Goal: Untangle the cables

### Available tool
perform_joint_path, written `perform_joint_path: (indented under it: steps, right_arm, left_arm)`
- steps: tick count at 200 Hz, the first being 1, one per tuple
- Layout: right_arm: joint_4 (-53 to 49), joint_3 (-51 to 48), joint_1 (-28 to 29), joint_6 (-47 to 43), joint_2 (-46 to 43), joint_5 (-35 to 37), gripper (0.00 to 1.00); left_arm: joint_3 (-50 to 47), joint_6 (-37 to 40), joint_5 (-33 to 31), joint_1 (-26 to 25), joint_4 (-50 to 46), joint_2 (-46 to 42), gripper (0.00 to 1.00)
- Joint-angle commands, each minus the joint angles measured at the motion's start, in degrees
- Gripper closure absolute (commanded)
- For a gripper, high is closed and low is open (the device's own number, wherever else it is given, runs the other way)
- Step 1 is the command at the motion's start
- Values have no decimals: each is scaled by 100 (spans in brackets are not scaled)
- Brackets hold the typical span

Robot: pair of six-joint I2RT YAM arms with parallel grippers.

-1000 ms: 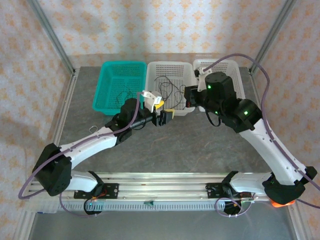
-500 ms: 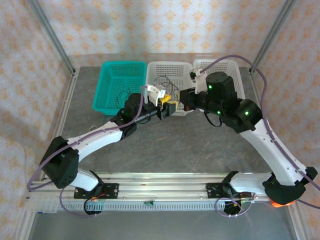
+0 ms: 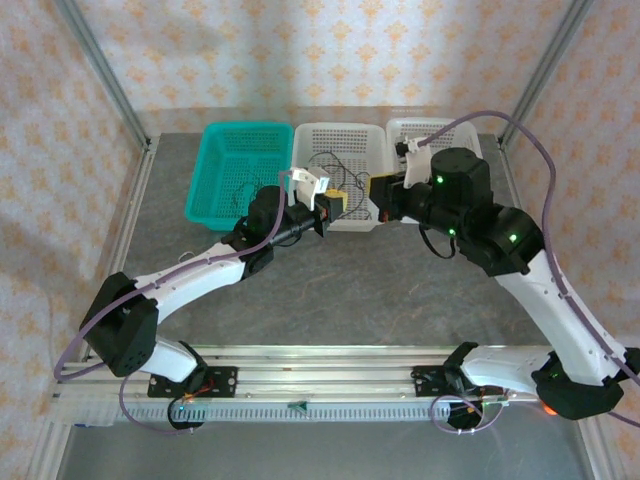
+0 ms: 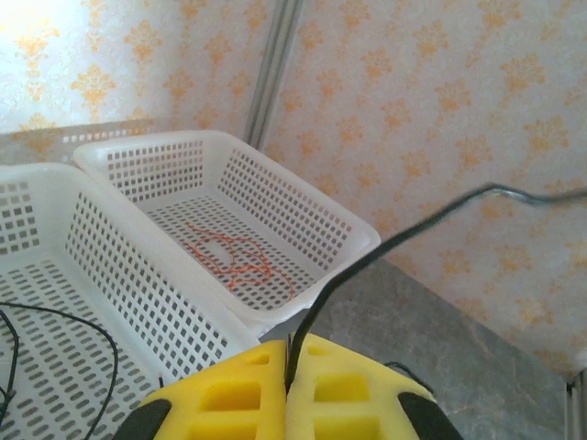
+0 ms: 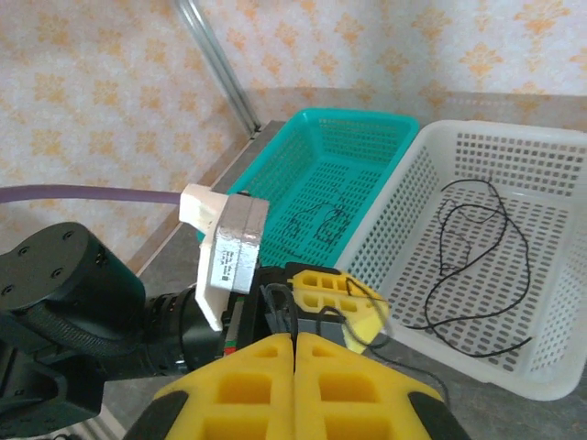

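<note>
Left hand [image 4: 289, 357] pinches a black cable [image 4: 413, 234]; right hand [image 5: 293, 348] closed

This is a robotics lab test cell. Two white-and-black jointed robot arms, one at lower left [image 3: 190, 280] and one at right [image 3: 540, 290], stand bolted to a silver aluminium rail [image 3: 330, 365] along the bottom edge. Thick purple cables [image 3: 535, 160] trail from them. A grey stone-look worktop [image 3: 350, 290] fills the middle. It is fenced by bare metal frame posts [image 3: 103, 70] and cream sheeting printed with orange motifs [image 3: 330, 50]. Across the upper centre sit a teal perforated plastic basket [image 3: 245, 128] and two white perforated plastic baskets [image 3: 340, 127], one holding thin black wires [image 5: 477, 247].
</note>
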Motion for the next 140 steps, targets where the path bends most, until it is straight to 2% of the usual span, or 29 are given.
perform_joint_path:
  steps: [1, 39, 63, 80, 109, 140]
  right_arm:
    - [284, -80, -19, -70, -291, 697, 100]
    - [261, -438, -44, 66, -529, 2496, 100]
    - [10, -391, -110, 220, -323, 2928, 100]
    - [-52, -421, -258, 395, -136, 3035, 100]
    - [19, -382, -678, 482, 486, 2448, 100]
    - [414, -307, -1006, 536, 1289, 1964, 100]
  left_arm:
    - [-14, 48, -334, -1, -58, -67, 100]
    - [-339, -260, -772, 126, -265, -348, 100]
    - [-306, -464, -769, 282, -604, -370, 100]
    - [-298, -625, -795, 397, -687, -375, 100]
    - [-212, -1112, -1067, 565, -501, -231, 100]
    - [495, -1304, -1271, 678, -885, 330, 100]
